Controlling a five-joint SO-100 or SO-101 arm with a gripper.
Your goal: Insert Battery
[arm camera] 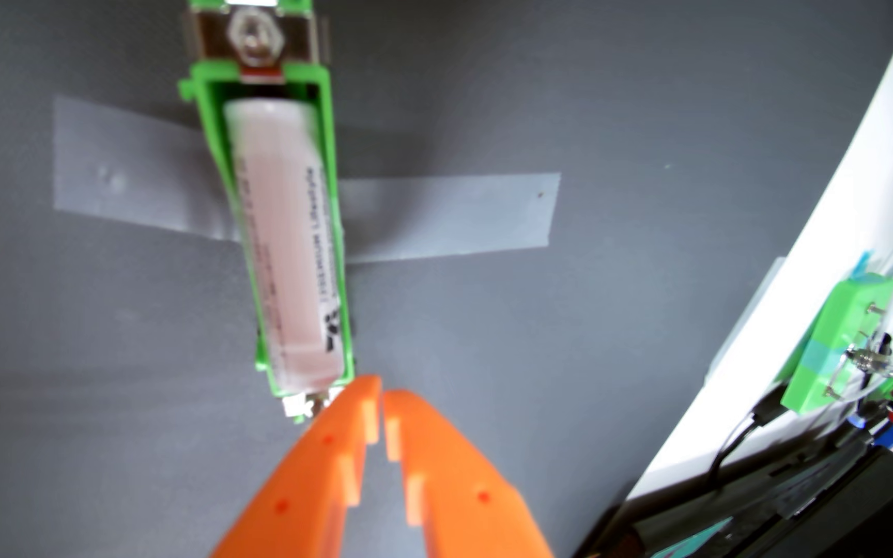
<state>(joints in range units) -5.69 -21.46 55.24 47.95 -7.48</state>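
Observation:
A pale pink cylindrical battery (286, 241) lies lengthwise inside a green holder (338, 225) that is taped to the grey mat. Metal contacts with a nut (254, 37) sit at the holder's far end, and a small metal terminal shows at its near end. My orange gripper (381, 394) enters from the bottom edge. Its fingertips are nearly touching, with only a thin slit between them and nothing held. The tips hover just right of the holder's near end, apart from the battery.
Clear tape strips (449, 214) cross the grey mat (111, 402) under the holder. A white curved surface (809, 268) rises at right, carrying a second green block (841, 349) with screws and wires. Dark equipment and cables (809, 504) fill the bottom right corner.

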